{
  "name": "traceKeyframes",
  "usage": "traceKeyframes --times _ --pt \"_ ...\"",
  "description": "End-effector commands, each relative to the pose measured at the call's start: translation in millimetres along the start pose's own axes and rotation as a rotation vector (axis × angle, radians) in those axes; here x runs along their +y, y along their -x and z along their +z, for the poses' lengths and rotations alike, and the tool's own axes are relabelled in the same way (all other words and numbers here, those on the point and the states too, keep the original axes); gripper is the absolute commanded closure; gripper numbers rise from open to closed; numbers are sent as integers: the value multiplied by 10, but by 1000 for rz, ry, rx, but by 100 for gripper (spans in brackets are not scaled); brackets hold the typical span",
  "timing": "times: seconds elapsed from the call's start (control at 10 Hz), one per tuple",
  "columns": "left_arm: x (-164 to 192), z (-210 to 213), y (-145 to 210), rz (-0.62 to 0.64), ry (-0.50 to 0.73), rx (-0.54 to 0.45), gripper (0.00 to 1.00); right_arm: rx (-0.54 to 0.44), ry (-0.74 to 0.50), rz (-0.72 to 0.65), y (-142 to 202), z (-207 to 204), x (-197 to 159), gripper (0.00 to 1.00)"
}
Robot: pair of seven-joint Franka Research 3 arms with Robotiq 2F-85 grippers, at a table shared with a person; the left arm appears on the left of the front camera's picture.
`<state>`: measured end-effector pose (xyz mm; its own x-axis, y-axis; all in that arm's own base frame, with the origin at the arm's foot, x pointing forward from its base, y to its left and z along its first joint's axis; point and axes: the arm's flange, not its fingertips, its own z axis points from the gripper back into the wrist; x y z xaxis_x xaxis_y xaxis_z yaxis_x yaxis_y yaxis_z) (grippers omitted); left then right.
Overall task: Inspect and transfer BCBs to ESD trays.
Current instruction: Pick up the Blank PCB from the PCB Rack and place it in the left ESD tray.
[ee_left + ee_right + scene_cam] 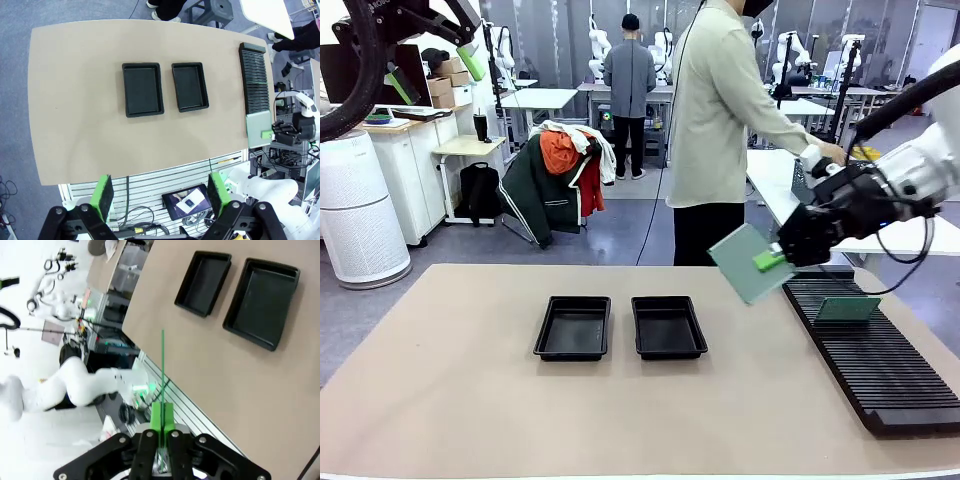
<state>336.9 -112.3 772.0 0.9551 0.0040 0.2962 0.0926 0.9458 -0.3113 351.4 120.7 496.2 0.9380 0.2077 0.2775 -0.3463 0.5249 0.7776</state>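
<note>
At 3 o'clock of the ESD trays (572,327) (668,327), right hand (772,260) clamps a BCB (745,265). Empty left hand (161,193) is spread apart.

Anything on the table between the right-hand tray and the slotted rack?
No: the tabletop between the right-hand tray and the slotted rack is bare, in both front and left wrist views.

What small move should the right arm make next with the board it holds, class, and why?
Probably carry the board leftward toward the nearer tray: the right gripper is shut on it in the air by the rack, and that tray lies empty.
</note>
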Motion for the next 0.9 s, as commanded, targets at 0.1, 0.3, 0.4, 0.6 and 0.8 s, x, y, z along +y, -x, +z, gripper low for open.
traceKeyframes --times 0.1,0.3,0.4,0.6,0.8 --pt "5 -7 7 0 0 1 0 -68 -63 -46 -290 -674 5 97" --pt "5 -7 7 0 0 1 0 -140 -84 -118 -472 -1138 -40 97" --pt "5 -7 7 0 0 1 0 -129 -87 -129 -550 -1347 -25 97" --pt "5 -7 7 0 0 1 0 -140 -105 -150 -687 -1748 -49 97" --pt "5 -7 7 0 0 1 0 -154 -119 -202 -787 -2095 -128 97"
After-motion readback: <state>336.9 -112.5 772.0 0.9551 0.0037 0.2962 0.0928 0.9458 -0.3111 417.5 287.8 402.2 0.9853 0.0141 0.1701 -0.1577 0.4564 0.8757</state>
